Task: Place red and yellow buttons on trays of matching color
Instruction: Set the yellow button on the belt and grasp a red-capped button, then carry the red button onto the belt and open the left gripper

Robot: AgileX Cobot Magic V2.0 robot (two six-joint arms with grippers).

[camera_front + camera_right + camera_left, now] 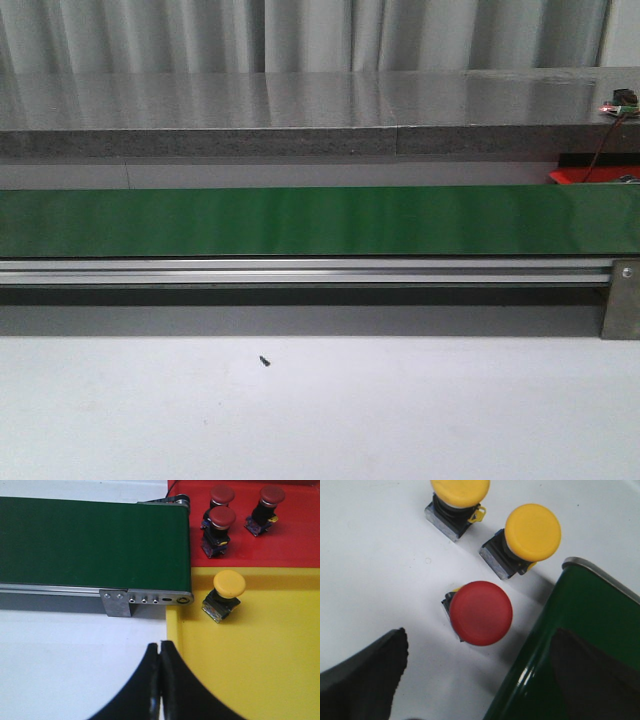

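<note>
The left end effector (480, 680) is hovering wide open and empty, the red button (481, 612) standing upright at twelve o'clock between its fingers, two yellow buttons (532, 532) beyond at one. The right end effector (160, 680) is waiting closed, empty. The red tray (295, 540) is holding three red buttons; the yellow tray (260, 670) one.

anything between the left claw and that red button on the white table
Nothing visible does. The red button stands on bare white table just ahead of the open left claw. The green conveyor lies along one side of it, and two yellow buttons stand beyond it.
</note>
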